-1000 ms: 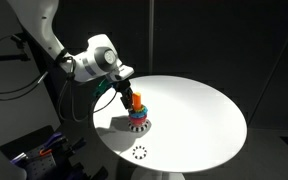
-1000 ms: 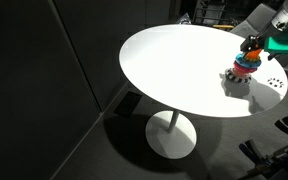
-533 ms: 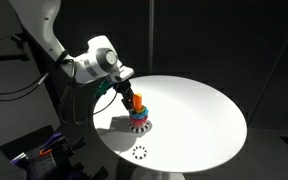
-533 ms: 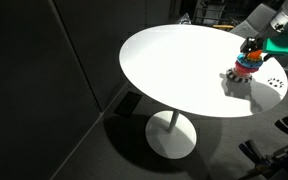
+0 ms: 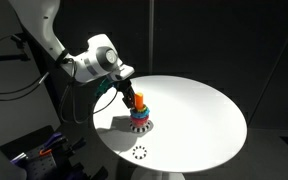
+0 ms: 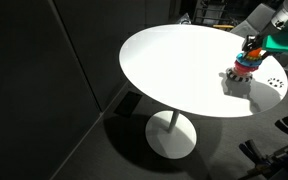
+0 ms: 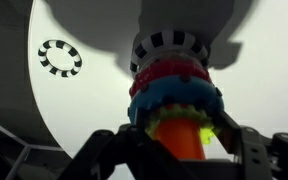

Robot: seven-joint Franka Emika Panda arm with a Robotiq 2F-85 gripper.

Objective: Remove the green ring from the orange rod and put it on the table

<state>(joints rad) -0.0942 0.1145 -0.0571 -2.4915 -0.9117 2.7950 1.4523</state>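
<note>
The orange rod (image 7: 179,145) stands upright on a round base with a black-and-white checkered rim (image 7: 169,44) on the white table (image 5: 199,110). The green ring (image 7: 206,131) sits on the rod above a blue ring (image 7: 174,100) and a red ring (image 7: 169,72). My gripper (image 7: 184,128) comes down over the rod's top, with its black fingers (image 7: 240,140) pressed on both sides of the green ring, shut on it. In both exterior views the gripper (image 5: 132,97) (image 6: 252,44) sits over the stack and in the first the green ring can be made out.
A black-and-white striped ring lies on the table between the stack and the table's edge. The table is round with one central leg (image 6: 170,125), and the surroundings are dark. Cables and equipment (image 5: 44,150) sit below the arm.
The jaws have closed from wide open onto the green ring. The arm and the ring stack have stayed in place.
</note>
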